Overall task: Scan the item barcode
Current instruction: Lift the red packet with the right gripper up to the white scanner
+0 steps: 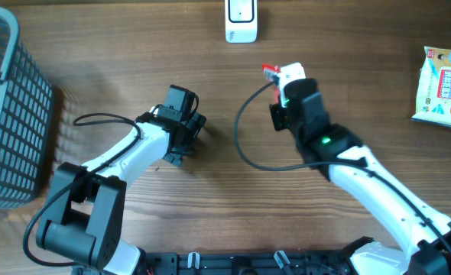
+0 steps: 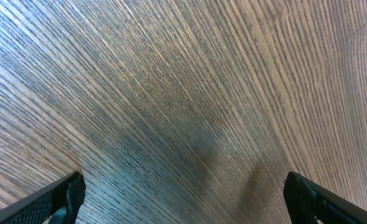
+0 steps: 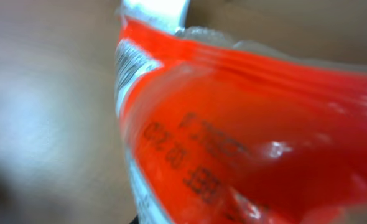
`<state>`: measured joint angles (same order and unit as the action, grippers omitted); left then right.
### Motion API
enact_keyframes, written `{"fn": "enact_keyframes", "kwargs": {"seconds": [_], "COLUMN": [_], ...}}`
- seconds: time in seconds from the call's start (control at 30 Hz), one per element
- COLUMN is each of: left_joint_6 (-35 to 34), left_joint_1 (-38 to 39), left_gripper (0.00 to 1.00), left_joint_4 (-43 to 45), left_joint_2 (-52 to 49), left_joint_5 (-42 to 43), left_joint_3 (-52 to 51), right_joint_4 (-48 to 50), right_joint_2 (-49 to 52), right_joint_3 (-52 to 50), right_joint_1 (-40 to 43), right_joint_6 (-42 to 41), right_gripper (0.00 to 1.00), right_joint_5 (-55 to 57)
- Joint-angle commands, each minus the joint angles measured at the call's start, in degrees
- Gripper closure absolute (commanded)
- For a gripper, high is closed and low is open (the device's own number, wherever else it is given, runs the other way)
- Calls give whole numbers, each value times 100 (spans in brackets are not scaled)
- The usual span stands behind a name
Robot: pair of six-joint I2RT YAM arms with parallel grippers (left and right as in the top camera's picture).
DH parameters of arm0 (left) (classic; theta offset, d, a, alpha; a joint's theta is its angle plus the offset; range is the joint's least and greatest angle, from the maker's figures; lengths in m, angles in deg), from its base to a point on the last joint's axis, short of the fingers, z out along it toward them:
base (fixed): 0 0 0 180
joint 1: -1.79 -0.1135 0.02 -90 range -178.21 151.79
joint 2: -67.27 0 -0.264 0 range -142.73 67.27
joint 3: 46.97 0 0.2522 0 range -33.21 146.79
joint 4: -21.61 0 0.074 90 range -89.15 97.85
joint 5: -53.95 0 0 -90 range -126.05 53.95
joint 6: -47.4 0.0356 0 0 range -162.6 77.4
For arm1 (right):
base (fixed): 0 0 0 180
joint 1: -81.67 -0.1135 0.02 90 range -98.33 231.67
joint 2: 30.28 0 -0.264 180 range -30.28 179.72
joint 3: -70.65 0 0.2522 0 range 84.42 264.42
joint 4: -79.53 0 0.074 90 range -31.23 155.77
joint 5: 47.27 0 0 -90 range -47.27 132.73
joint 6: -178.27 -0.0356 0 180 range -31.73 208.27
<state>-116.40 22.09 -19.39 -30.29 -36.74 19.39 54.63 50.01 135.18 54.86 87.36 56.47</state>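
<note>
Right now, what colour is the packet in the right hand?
Red-orange packet with a white edge; clearest in the right wrist view.

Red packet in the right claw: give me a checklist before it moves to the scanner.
1. Grip: right claw shut on the red packet: ok.
2. Packet's printed side turned toward the scanner: cannot tell, the wrist view is blurred.
3. Table between packet and scanner free of things: ok.
4. Other arm: left claw open, empty, apart from the packet: ok.
5. The cable looping beside the right arm, clear of the packet: no, it runs right up to it.
</note>
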Motion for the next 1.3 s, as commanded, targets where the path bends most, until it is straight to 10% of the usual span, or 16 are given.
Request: {"fn": "enact_keyframes", "kwargs": {"seconds": [0.0, 0.4, 0.73, 1.27], "left_joint_6": [-11, -9, -9, -9], "left_joint_1": [-28, -28, -28, -28], "left_gripper": [0, 0, 0, 0], "left_joint_4": [15, 39, 39, 42], "left_joint_2": [-37, -37, -37, -37], "left_joint_5": [-199, -199, -199, -199], "left_joint_3": [-63, -63, -63, -63], "right_joint_4": [1532, 8983, 8008, 6008], "right_joint_2": [72, 2973, 5283, 5727], "right_joint_3": [94, 378, 3338, 3517], "right_joint_1": [-752, -782, -210, 96], "right_joint_6": [1058, 6312, 7423, 8238], "right_gripper": [95, 95, 95, 95], "right_joint_5": [3729, 3093, 1832, 238]}}
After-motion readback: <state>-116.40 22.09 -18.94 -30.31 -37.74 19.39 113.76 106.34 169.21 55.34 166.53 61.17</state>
